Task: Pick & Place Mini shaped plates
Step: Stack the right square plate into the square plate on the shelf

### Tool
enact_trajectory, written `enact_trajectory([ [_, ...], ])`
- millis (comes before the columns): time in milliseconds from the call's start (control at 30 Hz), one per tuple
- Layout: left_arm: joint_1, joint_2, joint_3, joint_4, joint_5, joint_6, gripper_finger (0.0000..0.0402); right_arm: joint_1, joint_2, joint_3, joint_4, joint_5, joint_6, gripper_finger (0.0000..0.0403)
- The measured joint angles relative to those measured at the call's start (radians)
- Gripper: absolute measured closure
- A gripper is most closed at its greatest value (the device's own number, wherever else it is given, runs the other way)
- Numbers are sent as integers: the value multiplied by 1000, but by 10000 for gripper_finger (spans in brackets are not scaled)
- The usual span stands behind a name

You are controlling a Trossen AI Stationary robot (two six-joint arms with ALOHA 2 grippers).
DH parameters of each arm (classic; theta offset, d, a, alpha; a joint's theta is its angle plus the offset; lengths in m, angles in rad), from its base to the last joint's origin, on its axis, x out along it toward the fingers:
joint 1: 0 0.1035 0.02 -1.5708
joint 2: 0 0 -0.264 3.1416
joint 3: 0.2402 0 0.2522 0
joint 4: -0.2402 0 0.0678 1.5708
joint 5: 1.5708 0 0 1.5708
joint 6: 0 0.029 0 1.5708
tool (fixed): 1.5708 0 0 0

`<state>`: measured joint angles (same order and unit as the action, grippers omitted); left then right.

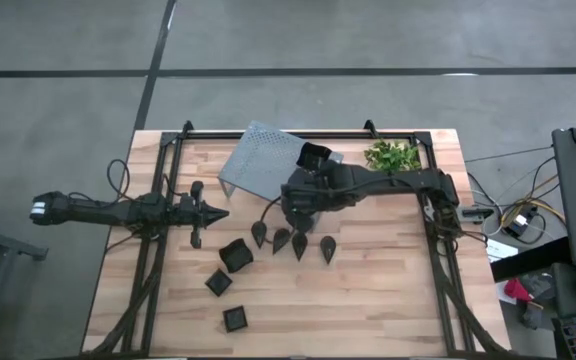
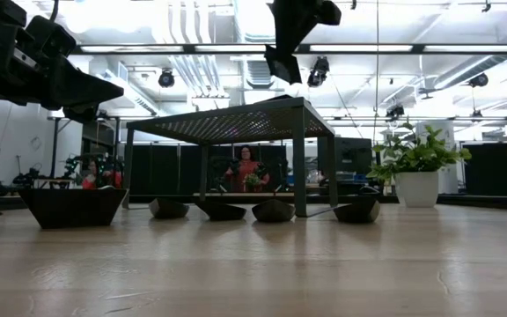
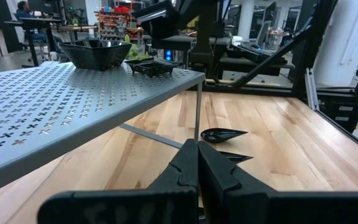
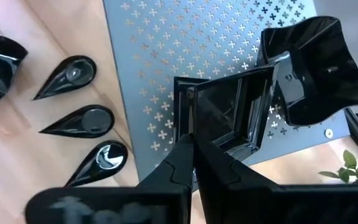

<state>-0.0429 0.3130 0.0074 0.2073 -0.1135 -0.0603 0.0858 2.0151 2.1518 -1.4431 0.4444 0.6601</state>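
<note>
Right gripper (image 4: 193,146) over the grey shelf (image 4: 185,56), fingers together, pinching the rim of a small square plate (image 4: 225,112) held in the air above another sitting on the shelf beside a larger square dish (image 4: 319,68). Teardrop plates (image 1: 290,241) lie on the surface below. Left gripper (image 3: 197,165) closed, empty, nearby.

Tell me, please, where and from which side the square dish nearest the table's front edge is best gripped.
Probably one raised side wall of the square dish, pinched from straight above: it sits upright, open side up, apart from the other dishes, with bare table around it.
</note>
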Motion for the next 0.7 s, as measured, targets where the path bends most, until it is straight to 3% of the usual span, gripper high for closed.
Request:
enact_trajectory([
  [700,0,0,0,0,0,0,401,-15,-1,-94,45,26,-5,394],
])
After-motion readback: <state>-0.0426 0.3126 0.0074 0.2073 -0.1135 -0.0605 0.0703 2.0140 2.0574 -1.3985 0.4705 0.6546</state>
